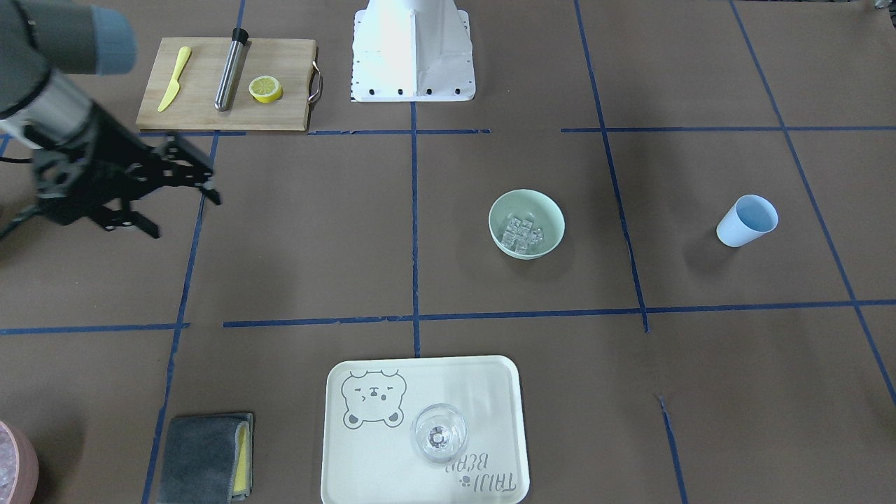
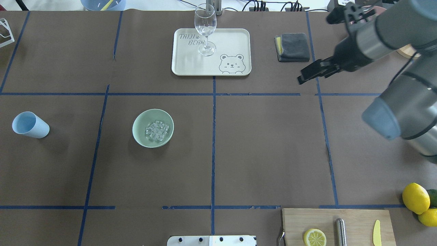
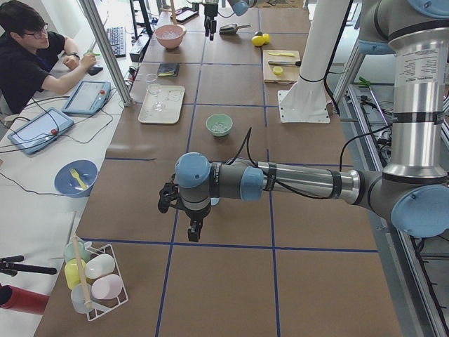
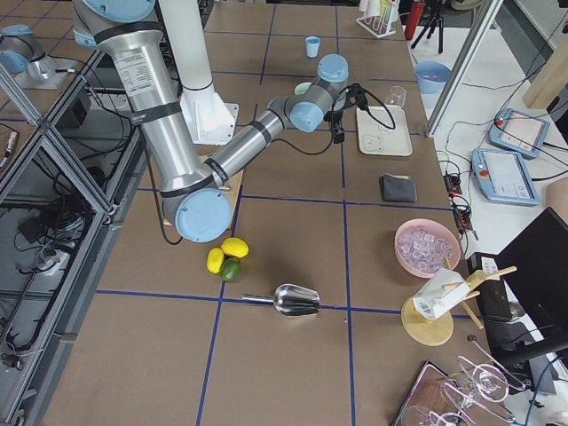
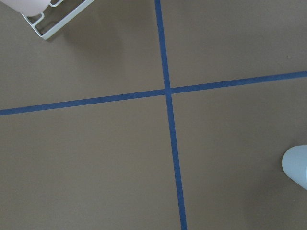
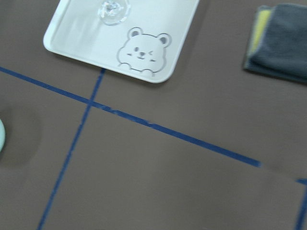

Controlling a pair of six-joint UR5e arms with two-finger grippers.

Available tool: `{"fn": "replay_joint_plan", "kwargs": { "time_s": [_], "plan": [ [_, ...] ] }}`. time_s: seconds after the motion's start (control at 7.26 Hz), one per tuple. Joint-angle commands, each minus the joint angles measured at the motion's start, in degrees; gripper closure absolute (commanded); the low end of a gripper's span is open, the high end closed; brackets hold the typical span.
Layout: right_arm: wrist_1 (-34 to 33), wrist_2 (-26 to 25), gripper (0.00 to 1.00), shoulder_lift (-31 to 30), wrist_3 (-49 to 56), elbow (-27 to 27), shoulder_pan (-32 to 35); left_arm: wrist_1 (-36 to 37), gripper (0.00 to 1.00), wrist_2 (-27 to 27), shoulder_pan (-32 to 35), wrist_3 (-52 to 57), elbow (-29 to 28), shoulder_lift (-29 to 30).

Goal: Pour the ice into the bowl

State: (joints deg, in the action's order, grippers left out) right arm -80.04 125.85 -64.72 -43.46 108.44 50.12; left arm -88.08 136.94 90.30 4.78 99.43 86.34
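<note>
**Status.** The small clear, whitish ice cubes (image 1: pixel 523 233) lie heaped in the bottom of the round pale mint-green matte bowl (image 1: pixel 553 243). None is visible on the brown paper-covered table (image 1: pixel 294 252). On this evidence the pour appears complete but the right gripper has yet to close.

**Right gripper** (image 1: pixel 185 217). The jaws are apart, with nothing between them. The bowl stands well apart from these jaws, beyond the centre tape line. In the right wrist view, the folded grey cloth with a yellow layer (image 2: pixel 293 46) lies ahead of the jaws on one side. The cream rectangular tray (image 2: pixel 184 70) carrying the clear stemmed wine glass (image 2: pixel 206 30) lies ahead on the other.

**Left gripper** (image 3: pixel 191 228). It shows only in a side view, so whether its jaws are apart or together cannot be told. It hangs over bare table, with the pale blue plastic cup (image 2: pixel 30 124) near it. The cup stands upright.

**Hazards.**
- A low sweep of the right arm could clip the tall, top-heavy glass and topple it.
- The cup could topple if the left jaws brush it.
- Any contact with the bowl wall could slide it and spill the ice.
</note>
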Motion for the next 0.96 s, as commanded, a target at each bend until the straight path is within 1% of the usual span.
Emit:
{"fn": "replay_joint_plan", "kwargs": {
  "time_s": [0.0,0.14,0.28,0.41,0.55,0.69,0.83],
  "plan": [
    [-9.40,-14.43,0.00,15.95,-11.78,-5.83,-13.68,0.10,0.00,1.22,0.05,0.05,0.68,0.32],
    [-9.17,-19.62,0.00,22.47,-16.26,-13.36,-17.82,0.10,0.00,1.31,0.05,0.14,0.94,0.67],
    [-8.82,-22.46,0.00,30.10,-20.48,-23.00,-20.30,0.01,0.00,1.31,0.05,0.14,1.47,0.67],
    [-8.38,-23.36,0.01,36.53,-24.18,-33.45,-22.24,0.01,0.00,1.31,0.05,0.14,1.56,0.67],
    [-3.24,-25.98,0.00,38.77,-25.69,-39.56,-24.17,0.01,0.00,1.31,0.05,0.05,1.65,0.76],
    [2.81,-29.22,0.01,38.44,-27.97,-42.84,-26.45,-0.07,0.00,1.31,0.05,0.05,1.74,0.76],
    [3.13,-31.17,0.05,38.09,-29.04,-43.92,-27.34,-0.08,0.00,1.40,0.05,0.05,1.74,0.76]
  ]
}}
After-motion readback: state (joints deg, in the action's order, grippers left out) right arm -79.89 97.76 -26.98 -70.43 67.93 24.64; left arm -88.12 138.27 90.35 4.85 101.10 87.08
